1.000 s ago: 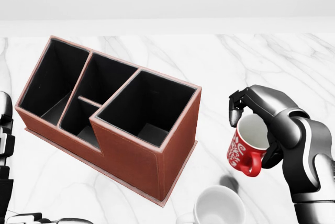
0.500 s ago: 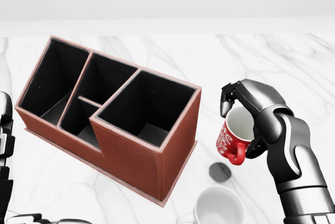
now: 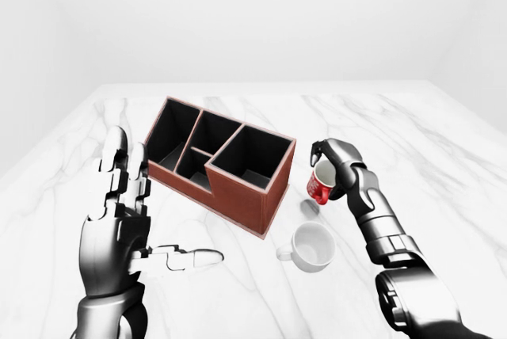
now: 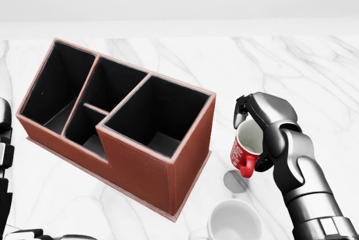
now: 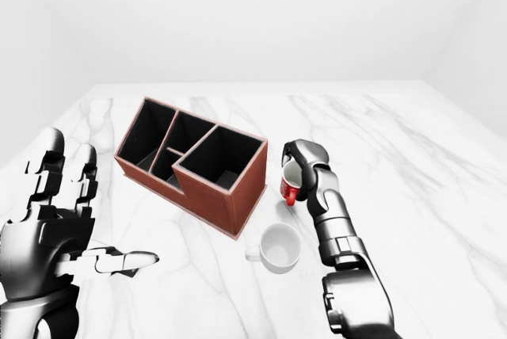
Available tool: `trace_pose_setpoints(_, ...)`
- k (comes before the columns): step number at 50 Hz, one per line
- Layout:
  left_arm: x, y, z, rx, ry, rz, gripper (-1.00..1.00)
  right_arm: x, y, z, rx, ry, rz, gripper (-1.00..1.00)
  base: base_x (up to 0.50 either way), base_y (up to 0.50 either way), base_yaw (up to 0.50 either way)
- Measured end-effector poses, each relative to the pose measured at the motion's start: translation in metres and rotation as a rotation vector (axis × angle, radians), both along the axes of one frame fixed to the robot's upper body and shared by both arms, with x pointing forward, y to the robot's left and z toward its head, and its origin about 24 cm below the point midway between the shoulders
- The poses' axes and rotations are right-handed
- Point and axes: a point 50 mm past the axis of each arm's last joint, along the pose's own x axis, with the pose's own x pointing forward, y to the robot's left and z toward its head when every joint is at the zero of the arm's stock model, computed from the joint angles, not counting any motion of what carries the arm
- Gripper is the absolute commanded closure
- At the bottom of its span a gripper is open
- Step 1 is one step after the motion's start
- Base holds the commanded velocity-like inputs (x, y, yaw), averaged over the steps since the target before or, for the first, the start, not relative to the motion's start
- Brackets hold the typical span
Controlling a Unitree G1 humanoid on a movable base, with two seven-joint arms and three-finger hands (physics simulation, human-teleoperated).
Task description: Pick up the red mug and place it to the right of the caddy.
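Observation:
The red mug (image 4: 245,149) with white lettering hangs in my right hand (image 4: 255,133), whose fingers close round its rim and handle. It is held a little above the marble table (image 4: 314,72), just right of the brown caddy (image 4: 120,122), with its shadow on the table below. The caddy has several dark compartments and stands at the centre left of the head view. My left hand (image 3: 131,220) is open, fingers spread, raised at the lower left of the left-eye view, away from the caddy.
A white mug (image 4: 234,222) stands on the table below the red mug, near the bottom edge of the head view. A white wall rises beyond the table's top edge.
My right hand has carried the red mug leftward toward the caddy's right side and lower toward the table. The caddy and white mug have not moved.

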Motion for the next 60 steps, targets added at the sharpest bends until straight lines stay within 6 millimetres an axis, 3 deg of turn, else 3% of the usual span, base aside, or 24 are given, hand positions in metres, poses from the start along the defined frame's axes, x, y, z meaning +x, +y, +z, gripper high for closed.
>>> trace_pose_setpoints(30, -0.001, 0.000, 0.000, 0.000, 0.003, -0.002, -1.00, 0.004, -0.003, -0.031, -0.022, 0.047, -0.078, 1.00, 0.00, 0.00, 0.00)
trace_pose_setpoints(53, -0.004, 0.002, 0.003, 0.000, -0.013, 0.002, -1.00, 0.002, -0.004, -0.044, -0.013, 0.079, -0.110, 1.00, 0.00, 0.00, 0.00)
trace_pose_setpoints(55, -0.004, 0.002, 0.003, 0.000, -0.013, 0.002, -1.00, 0.002, -0.004, -0.045, -0.012, 0.078, -0.113, 0.80, 0.00, 0.00, 0.00)
trace_pose_setpoints(57, -0.004, 0.002, 0.003, 0.000, -0.014, 0.001, -1.00, 0.002, -0.004, -0.045, -0.011, 0.077, -0.116, 0.42, 0.00, 0.00, 0.00)
trace_pose_setpoints(58, -0.005, 0.002, 0.003, 0.000, -0.014, 0.001, -1.00, 0.002, -0.005, -0.046, -0.013, 0.077, -0.117, -0.31, 0.00, 0.00, 0.00)
trace_pose_setpoints(59, -0.005, 0.002, 0.003, 0.000, -0.014, 0.001, -1.00, 0.002, -0.005, -0.046, -0.014, 0.076, -0.118, -0.91, 0.00, 0.00, 0.00)
trace_pose_setpoints(60, -0.005, 0.002, 0.004, 0.000, -0.015, 0.001, -1.00, 0.002, -0.005, -0.046, -0.015, 0.075, -0.119, -0.98, 0.00, 0.00, 0.00)
